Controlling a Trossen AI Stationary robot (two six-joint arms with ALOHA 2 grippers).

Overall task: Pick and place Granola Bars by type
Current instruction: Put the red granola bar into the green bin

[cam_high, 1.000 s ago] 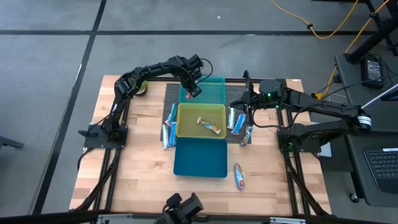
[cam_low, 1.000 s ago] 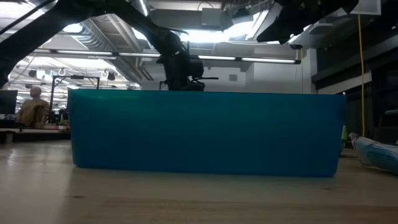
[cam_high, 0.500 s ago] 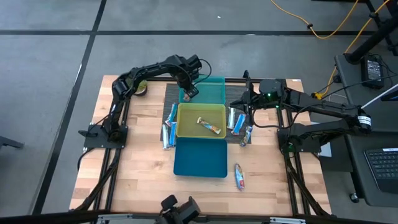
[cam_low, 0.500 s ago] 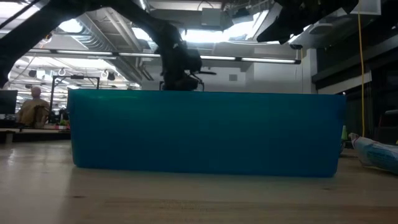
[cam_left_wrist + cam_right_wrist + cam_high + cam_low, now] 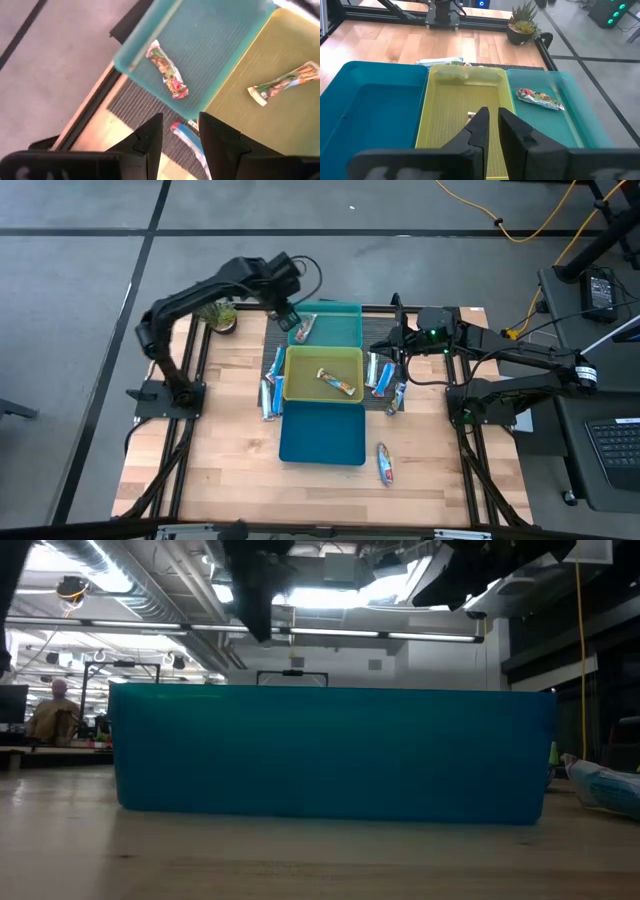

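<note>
Three bins stand in a row: teal (image 5: 335,320) farthest, yellow-green (image 5: 305,370) in the middle, blue (image 5: 322,435) nearest. One green-and-red bar (image 5: 167,70) lies flat in the teal bin, and an orange-marked bar (image 5: 340,384) lies in the yellow-green one. Blue and white-silver bars lie on the table left (image 5: 270,385) and right (image 5: 385,378) of the bins, and one (image 5: 384,463) lies near the blue bin. My left gripper (image 5: 287,313) hangs open above the teal bin's far left corner. My right gripper (image 5: 383,352), shut, hovers right of the yellow-green bin.
A black mat (image 5: 278,330) lies under the far bins. A potted plant (image 5: 220,317) stands at the table's far left. In the low view the blue bin's wall (image 5: 330,750) fills the middle, with a bar (image 5: 605,785) at its right. A person sits in the room behind.
My left gripper has risen from low inside the teal bin and drawn back toward the table's far left corner. A bar now lies in the teal bin where the gripper was. The right arm has kept still.
</note>
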